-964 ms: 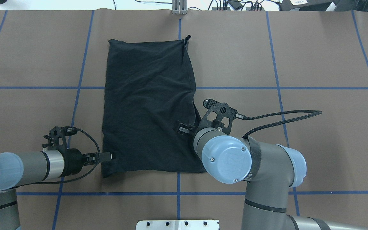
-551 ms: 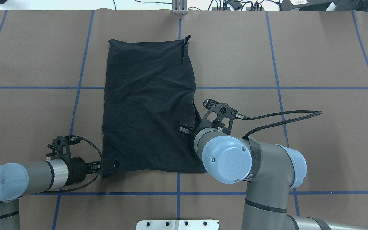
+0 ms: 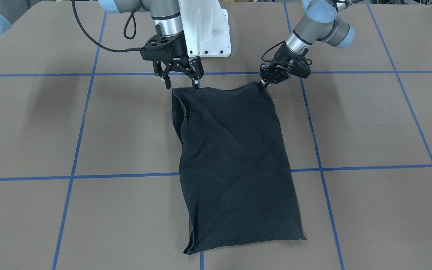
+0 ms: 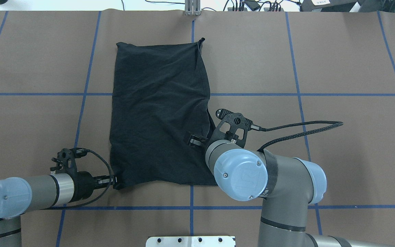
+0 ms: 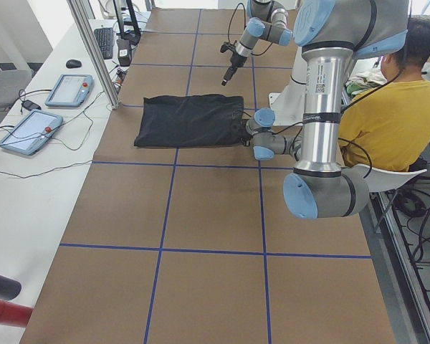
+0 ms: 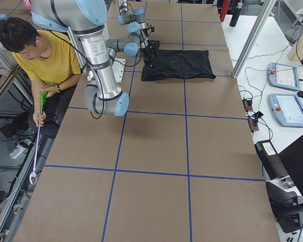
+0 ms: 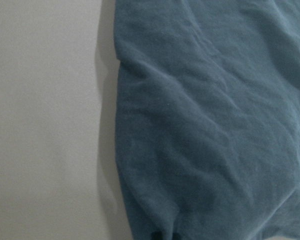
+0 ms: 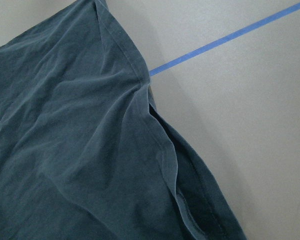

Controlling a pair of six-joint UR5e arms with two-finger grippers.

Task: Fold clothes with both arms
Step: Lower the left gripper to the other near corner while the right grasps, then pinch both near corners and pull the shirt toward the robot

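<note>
The black T-shirt lies folded into a long rectangle, plain side up, on the brown table. My left gripper lies low at the shirt's near-left corner and is shut on that corner. My right gripper stands open and points down over the near-right corner, with its fingertips well above the shirt. The left wrist view shows only cloth beside bare table. In the right wrist view the shirt's hemmed edge is seen from above.
The white pedestal base stands just in front of the shirt's near edge. The right wrist's black cable loops out over the table. A person in a yellow shirt sits behind the robot. Teach pendants lie on the far side bench.
My left arm has swung toward the table's near edge and drawn back a little, and the shirt's near-left corner has shifted with it. The right arm has crept slightly left.
</note>
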